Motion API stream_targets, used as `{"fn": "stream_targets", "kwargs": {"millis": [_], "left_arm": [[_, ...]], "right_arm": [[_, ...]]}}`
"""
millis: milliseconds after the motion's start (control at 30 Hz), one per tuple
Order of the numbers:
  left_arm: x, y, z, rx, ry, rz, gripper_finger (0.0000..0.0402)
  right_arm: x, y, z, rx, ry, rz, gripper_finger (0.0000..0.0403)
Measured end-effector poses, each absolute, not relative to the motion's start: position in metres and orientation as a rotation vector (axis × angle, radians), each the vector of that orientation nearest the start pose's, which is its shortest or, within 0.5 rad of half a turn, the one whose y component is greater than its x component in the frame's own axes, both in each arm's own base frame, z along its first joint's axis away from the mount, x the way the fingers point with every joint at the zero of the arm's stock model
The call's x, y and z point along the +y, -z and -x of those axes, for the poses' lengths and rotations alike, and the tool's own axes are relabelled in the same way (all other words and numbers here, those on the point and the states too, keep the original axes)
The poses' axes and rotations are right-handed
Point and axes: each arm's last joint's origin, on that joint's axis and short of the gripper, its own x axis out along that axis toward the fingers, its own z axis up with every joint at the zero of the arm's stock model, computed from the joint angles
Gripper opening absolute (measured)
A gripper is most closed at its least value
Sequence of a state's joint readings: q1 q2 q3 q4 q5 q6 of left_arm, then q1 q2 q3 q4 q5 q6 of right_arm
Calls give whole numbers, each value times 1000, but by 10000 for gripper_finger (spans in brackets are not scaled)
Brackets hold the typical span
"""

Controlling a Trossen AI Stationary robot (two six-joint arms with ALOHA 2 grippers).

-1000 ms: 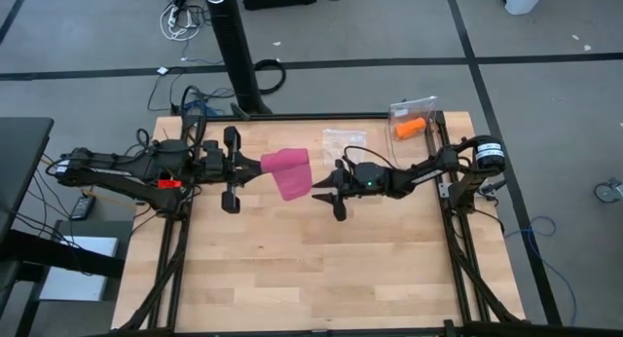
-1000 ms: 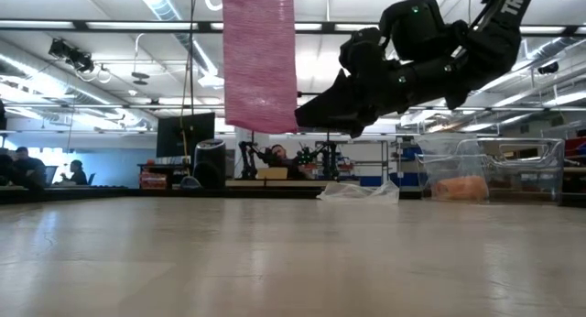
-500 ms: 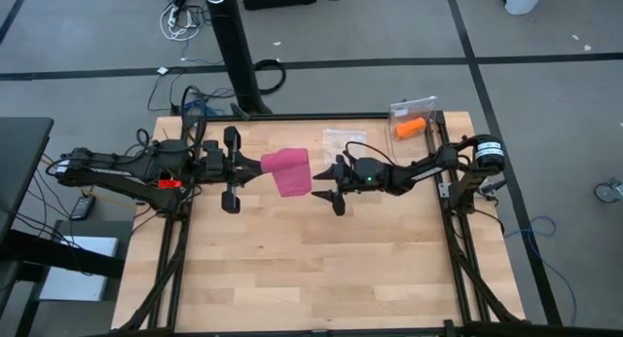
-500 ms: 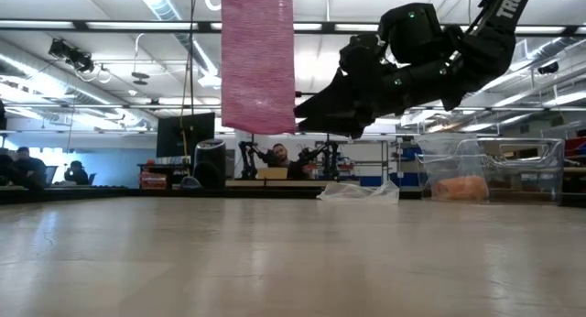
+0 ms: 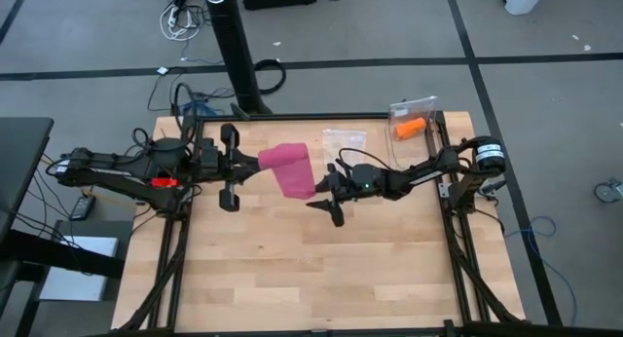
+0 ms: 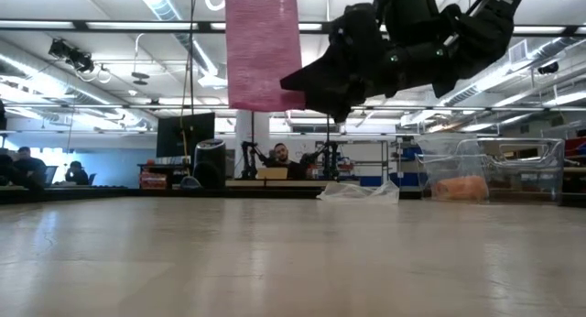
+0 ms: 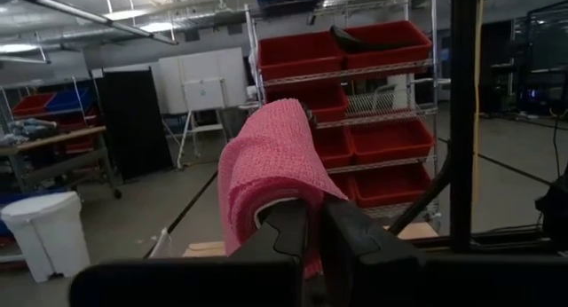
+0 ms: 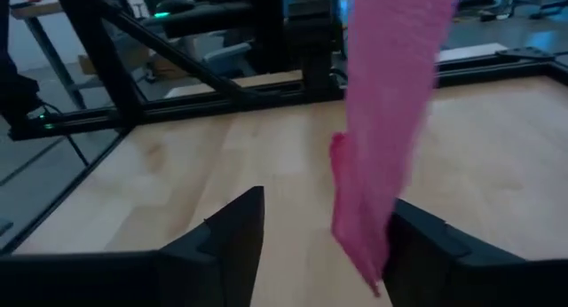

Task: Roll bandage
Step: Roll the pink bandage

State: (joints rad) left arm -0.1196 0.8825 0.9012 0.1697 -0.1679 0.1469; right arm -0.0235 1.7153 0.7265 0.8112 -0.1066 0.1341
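The magenta-pink bandage (image 5: 292, 169) is a fabric strip hanging high above the wooden table (image 5: 292, 269). In the low view the bandage (image 6: 264, 47) ends well clear of the tabletop. My left gripper (image 5: 255, 164) is shut on its upper end. My right gripper (image 5: 321, 201) is open at the strip's lower end. In the right wrist view the strip (image 8: 386, 121) hangs between the two fingers (image 8: 232, 240), close to one of them. My left gripper pinches the bandage's upper end (image 7: 282, 193) between its two shut fingers (image 7: 342, 236), which lie level and point toward the table's right. The cloth is draped over the fingertips in several layers. The rest hangs slack below, clear of the table. My right gripper: I cannot tell whether a finger touches the strip's lower end (image 8: 359, 240).
An orange roll (image 5: 411, 127) lies in a clear container at the far right corner, also seen in the low view (image 6: 458, 186). A clear plastic bag (image 5: 344, 139) lies on the table behind the grippers. People sit in the room beyond the table.
My right gripper has risen and gone toward the table's left, closing in on the bandage's lower end, so that its open fingers now stand on either side of the strip. The strip's lower edge sits higher above the table than before.
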Motion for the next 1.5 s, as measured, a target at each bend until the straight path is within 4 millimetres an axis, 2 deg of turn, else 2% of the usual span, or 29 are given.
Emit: {"fn": "stream_targets", "kwargs": {"millis": [167, 400, 533, 700, 867, 1033, 1200, 1500], "left_arm": [[-18, -392, -190, -202, -65, -133, 21], [-17, -392, -189, -198, -86, -194, 21], [-16, -385, -190, -119, -138, -250, 21], [-14, -375, -191, -7, -192, -303, 21], [-11, -365, -191, 91, -263, -342, 21], [-10, -339, -194, 169, -322, -407, 21], [-9, -310, -200, 162, -336, -412, 21], [-8, -271, -201, 138, -340, -397, 21]], "right_arm": [[5, -175, -338, 184, -30, -68, 142], [16, -176, -338, 174, -42, -12, 12], [36, -180, -336, 157, -152, -26, 11], [65, -202, -328, 88, -210, -22, 5], [91, -238, -319, -3, -235, 36, 3], [108, -278, -315, -53, -219, 134, 2], [114, -311, -316, -116, -168, 221, 1], [105, -354, -323, -218, -41, 276, 1]]}}
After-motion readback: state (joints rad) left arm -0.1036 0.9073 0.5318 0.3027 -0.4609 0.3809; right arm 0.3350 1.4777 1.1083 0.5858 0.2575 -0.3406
